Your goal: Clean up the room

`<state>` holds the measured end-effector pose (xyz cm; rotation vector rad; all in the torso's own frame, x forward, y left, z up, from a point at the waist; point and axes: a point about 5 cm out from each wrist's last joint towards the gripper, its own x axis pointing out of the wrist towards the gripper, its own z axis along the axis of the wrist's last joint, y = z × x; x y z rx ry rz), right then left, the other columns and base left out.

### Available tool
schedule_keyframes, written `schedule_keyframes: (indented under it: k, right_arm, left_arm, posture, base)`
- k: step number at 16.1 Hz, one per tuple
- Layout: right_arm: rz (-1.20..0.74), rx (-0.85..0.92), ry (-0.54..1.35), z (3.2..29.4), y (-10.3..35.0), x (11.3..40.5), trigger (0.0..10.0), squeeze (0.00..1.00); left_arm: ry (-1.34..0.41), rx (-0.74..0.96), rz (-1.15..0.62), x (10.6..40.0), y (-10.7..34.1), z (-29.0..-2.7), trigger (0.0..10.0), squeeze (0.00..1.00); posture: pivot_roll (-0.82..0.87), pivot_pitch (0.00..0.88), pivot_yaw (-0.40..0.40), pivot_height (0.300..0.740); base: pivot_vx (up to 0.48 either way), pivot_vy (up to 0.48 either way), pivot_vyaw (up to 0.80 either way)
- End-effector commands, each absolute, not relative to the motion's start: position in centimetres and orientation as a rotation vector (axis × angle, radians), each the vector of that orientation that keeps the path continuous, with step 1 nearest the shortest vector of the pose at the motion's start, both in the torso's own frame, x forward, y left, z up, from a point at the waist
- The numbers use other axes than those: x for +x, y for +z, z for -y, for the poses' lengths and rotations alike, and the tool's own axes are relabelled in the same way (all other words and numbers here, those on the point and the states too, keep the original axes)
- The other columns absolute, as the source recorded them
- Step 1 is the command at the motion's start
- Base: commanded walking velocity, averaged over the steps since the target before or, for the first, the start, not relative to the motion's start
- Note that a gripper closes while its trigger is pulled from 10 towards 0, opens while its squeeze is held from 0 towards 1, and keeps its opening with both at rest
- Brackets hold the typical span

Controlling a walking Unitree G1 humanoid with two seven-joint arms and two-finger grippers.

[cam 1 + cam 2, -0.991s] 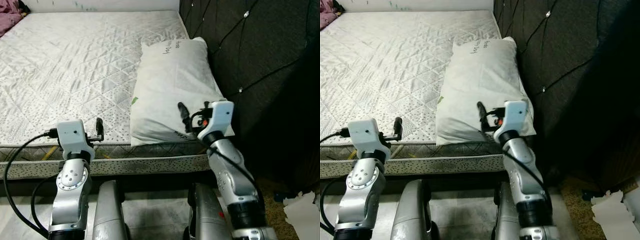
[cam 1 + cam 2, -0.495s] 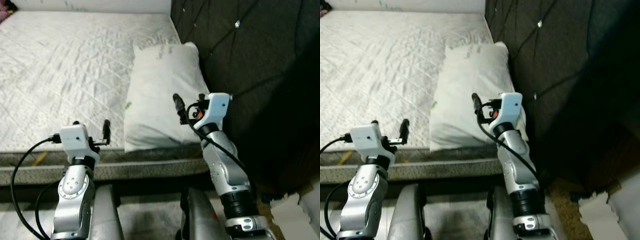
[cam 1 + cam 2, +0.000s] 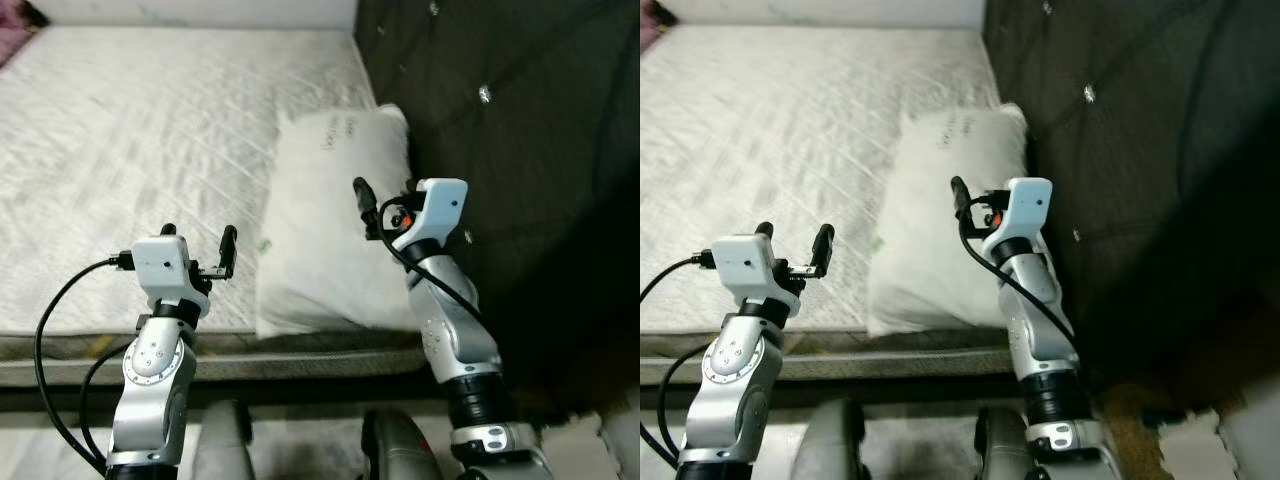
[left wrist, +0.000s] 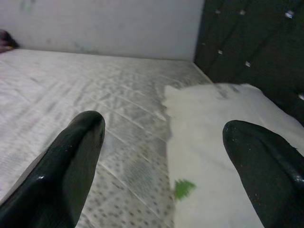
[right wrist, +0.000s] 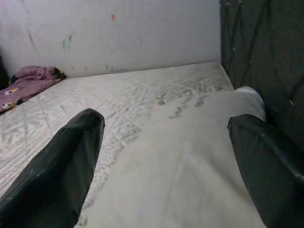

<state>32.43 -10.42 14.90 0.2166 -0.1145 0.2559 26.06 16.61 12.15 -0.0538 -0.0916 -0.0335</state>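
I'm standing at the bed point(image 3: 150, 130), both arms raised over its near edge. The pillow point(image 3: 335, 215) lies on the mattress against the dark headboard point(image 3: 500, 130), its near end reaching the bed's edge.

Left pincer point(image 3: 198, 252) hovers above the mattress just left of the pillow, fingers spread wide, nothing between them. Right pincer point(image 5: 166, 161) is over the pillow itself; the right wrist view has its fingers wide apart and empty, with white fabric under the gap.

My read: the pillow is what I'm tidying, and the grab hasn't begun.

Risks from here. The pillow is soft and bulky, so a pinch from one pincer may catch only a fold of the cover and let the rest sag or slide off the near edge. The right arm works close to the headboard, so a wide swing could knock the padding. If the two pincers close unevenly, the pillow twists rather than lifts.

What the views trade: the right wrist view picks up a pink cloth point(image 5: 31, 80) at the far corner of the bed, which the head views barely catch. The left wrist view shows a small green mark point(image 4: 184, 188) on the pillow's edge close to my left fingers point(image 4: 71, 156). The head views give the layout of both arms.
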Motion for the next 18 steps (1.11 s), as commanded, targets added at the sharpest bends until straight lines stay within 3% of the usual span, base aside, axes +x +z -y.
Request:
schedule_keyframes:
  k: [1, 4, 9, 18]
  right_arm:
    - [0.12, 0.218, 0.251, 10.4, 15.0, 32.6, 10.0, 0.0]
    - [0.12, 0.21, 0.24, 10.5, 15.0, 32.8, 10.0, 0.0]
    - [0.1, 0.202, 0.217, 10.8, 14.3, 32.2, 10.0, 0.0]
    - [-0.047, 0.186, 0.125, 12.0, 11.7, 31.6, 10.0, 0.0]
  left_arm:
    - [-0.022, -0.05, 0.095, 26.0, 12.3, -16.8, 10.0, 0.0]
    - [-0.02, -0.039, 0.071, 26.2, 12.3, -16.4, 10.0, 0.0]
    - [0.107, 0.027, 0.01, 26.1, 11.6, -17.1, 10.0, 0.0]
    - [0.03, -0.075, 0.016, 25.6, 11.6, -16.3, 10.0, 0.0]
  posture:
    - [-0.01, 0.0, -0.02, 0.709]
    - [-0.01, 0.0, -0.021, 0.74]
    - [-0.02, 0.0, -0.023, 0.74]
    - [-0.03, 0.0, -0.026, 0.74]
  base:
    - [0.0, 0.0, 0.0]
    - [0.0, 0.0, 0.0]
    - [0.0, 0.0, 0.0]
    - [0.0, 0.0, 0.0]
